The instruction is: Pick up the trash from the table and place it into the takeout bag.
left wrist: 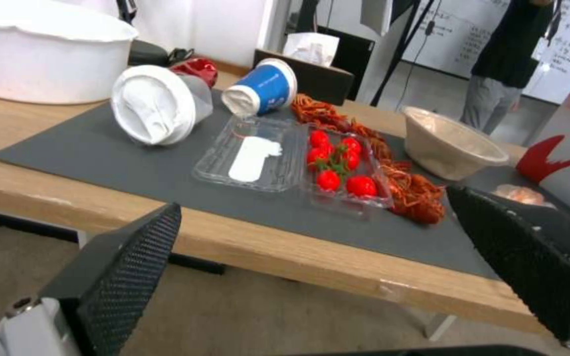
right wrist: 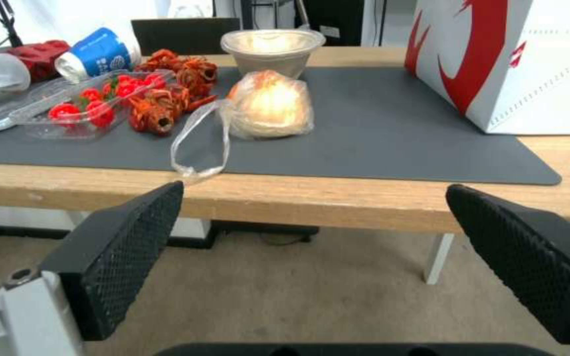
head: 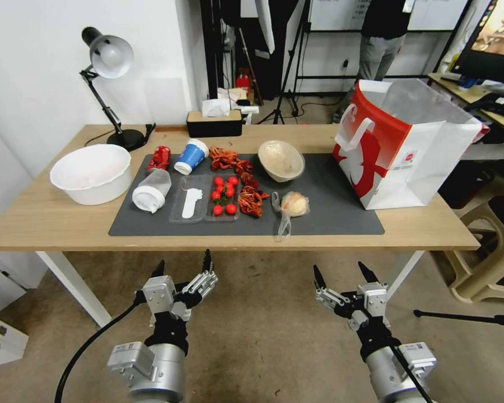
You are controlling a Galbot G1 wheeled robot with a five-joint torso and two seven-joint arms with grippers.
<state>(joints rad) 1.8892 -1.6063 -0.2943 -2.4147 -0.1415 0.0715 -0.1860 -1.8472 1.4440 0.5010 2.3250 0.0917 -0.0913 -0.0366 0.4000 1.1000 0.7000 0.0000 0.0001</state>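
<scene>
On the table's dark mat (head: 330, 215) lie a crushed red can (head: 159, 158), a blue paper cup (head: 191, 156) on its side, a translucent white-lidded cup (head: 151, 191) on its side, a beige lidded bowl (head: 281, 160) and a knotted clear plastic bag (head: 291, 206). The white-and-red takeout bag (head: 403, 145) stands open at the mat's right end. My left gripper (head: 183, 265) and right gripper (head: 344, 271) hang open in front of the table, above the height of its top, both empty. The plastic bag (right wrist: 268, 106) lies straight ahead in the right wrist view, the lidded cup (left wrist: 156, 104) at the upper left in the left wrist view.
A clear tray of cherry tomatoes (head: 223, 196) and reddish crayfish shells (head: 251, 198) sit mid-mat. A large white bowl (head: 91, 173) and a desk lamp (head: 109, 61) stand at the left, a tissue box (head: 214, 123) at the back. A beige chair (head: 498, 246) stands at the right.
</scene>
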